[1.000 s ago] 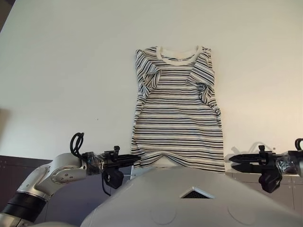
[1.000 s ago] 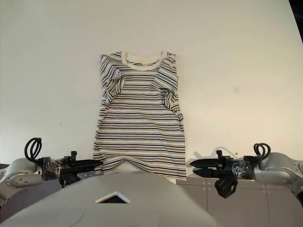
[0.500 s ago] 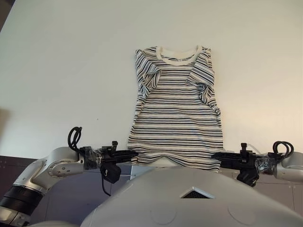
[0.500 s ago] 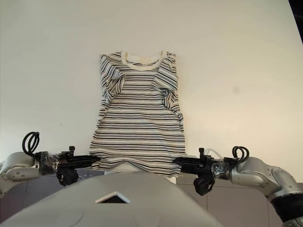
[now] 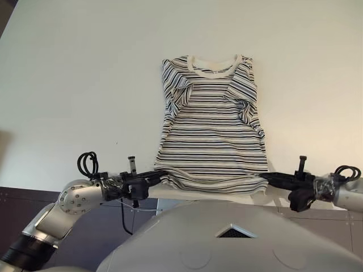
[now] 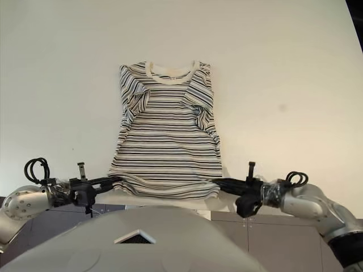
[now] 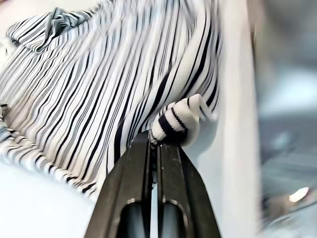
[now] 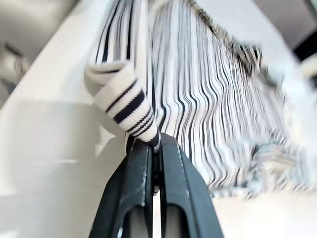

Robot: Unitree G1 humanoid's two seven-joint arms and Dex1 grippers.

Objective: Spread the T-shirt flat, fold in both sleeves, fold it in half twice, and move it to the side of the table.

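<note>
The T-shirt (image 5: 211,136) lies on the white worktop (image 5: 85,85), with its collar (image 5: 212,69) at the far end and its hem (image 5: 211,184) along the near edge. Both sleeves (image 5: 180,95) are turned in over the chest.

We cannot see how much cloth sits inside either pinch, because the black fingers cover it. In the left wrist view the left jaws are clenched on a bunched roll of the hem's left corner (image 7: 177,121). In the right wrist view the right jaws grasp the right corner (image 8: 121,101) in the same way. Beyond those rolls both wrist views blur, and the stripes of the far part of the shirt run together.

In the head views the tips are thin and dark against the stripes, so we cannot make out the exact contact there. The left arm (image 5: 76,198) comes in along the near edge from the left. The right arm (image 5: 340,190) comes in from the right and is cut off by the picture's edge.

A second ago only the right jaws stood clear of the shirt, the left already shut on its corner and the right just beside its own. Half a second ago the right had drawn in to its corner, and now each holds its corner. The hem then sagged at the near edge with a dip in the middle. It now runs nearly straight between the jaws and sits a little farther onto the worktop. The collar and sleeves lie where they did.
</note>
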